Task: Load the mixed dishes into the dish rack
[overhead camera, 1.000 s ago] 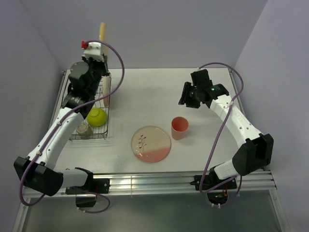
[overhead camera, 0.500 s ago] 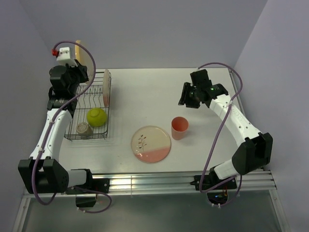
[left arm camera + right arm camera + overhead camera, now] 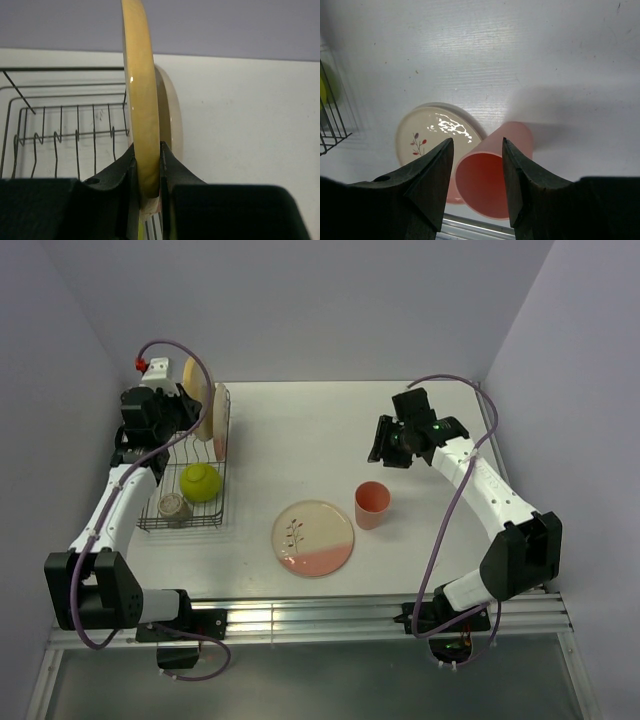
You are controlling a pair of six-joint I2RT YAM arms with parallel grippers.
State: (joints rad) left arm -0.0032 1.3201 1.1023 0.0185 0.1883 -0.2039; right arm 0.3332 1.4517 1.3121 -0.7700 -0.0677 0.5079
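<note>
On a white bench (image 3: 300,430) walled in lilac sit one black rack (image 3: 185,475) holding one green bowl (image 3: 200,481), one grey dish (image 3: 174,507) and an upright plate (image 3: 220,420), a flat plate (image 3: 313,537) and pink cup (image 3: 372,504) outside, left fingers (image 3: 147,160) clamping a yellow plate (image 3: 141,100) over the rack, right fingers (image 3: 477,155) parted, empty.

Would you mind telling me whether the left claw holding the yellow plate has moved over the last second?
Yes. The left claw with the round yellow-edged plate swung left past the black wire dish rack's far-left corner, then back right beside the racked plate.
</note>
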